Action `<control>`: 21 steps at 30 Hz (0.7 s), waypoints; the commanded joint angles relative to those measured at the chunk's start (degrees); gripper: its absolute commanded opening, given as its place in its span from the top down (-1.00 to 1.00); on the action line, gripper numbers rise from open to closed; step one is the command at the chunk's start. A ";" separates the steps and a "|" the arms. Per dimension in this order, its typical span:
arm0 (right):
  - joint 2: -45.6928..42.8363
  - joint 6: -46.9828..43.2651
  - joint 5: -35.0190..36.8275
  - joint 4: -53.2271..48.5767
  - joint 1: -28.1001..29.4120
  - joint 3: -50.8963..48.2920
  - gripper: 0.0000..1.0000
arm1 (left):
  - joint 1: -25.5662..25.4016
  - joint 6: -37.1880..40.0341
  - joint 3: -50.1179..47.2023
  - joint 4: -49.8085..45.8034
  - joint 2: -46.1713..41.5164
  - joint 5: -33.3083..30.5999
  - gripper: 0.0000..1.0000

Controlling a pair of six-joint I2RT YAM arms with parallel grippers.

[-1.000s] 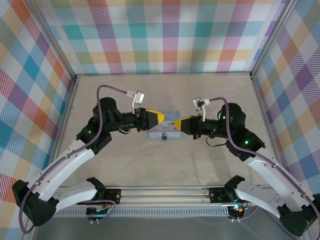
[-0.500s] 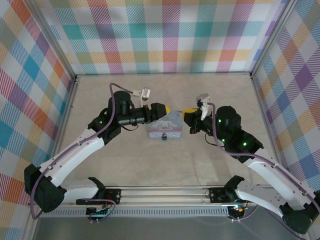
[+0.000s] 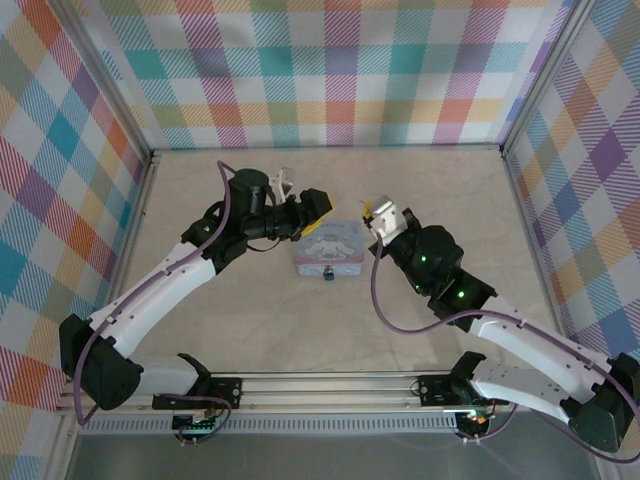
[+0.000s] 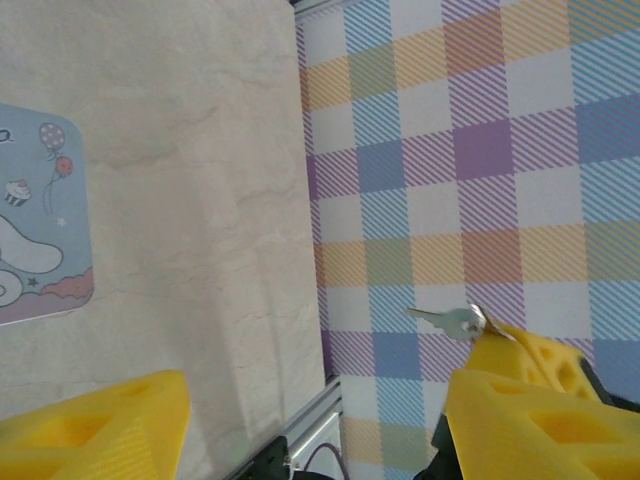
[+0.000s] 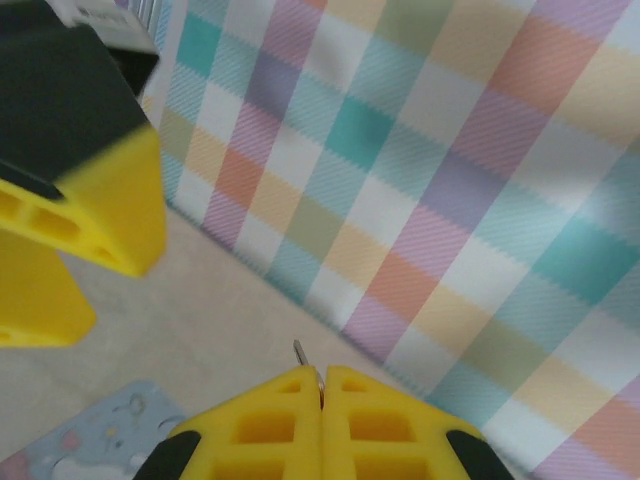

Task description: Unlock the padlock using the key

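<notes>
At the right gripper [image 5: 321, 372]: clenched on the key [image 5: 299, 352], tip poking out past the fingertips toward the plaid wall [image 5: 450, 150]
Key axis: along the fingers; my left wrist view shows it side-on, right wrist just a sliver
Left gripper [image 4: 318, 390]: released, jaws wide, near the tin [image 3: 328, 248]
Padlock [image 3: 328, 273]: touching tin's near edge, heading unreadable

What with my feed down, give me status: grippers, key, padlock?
Left gripper open, empty. Right gripper shut on key. Padlock untouched at near side of cartoon-printed tin, which sits close behind it.
</notes>
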 commanded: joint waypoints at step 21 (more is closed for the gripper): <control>6.37 -27.54 7.63 18.01 10.72 0.71 1.00 | 0.29 -10.60 3.84 9.53 0.57 7.44 0.10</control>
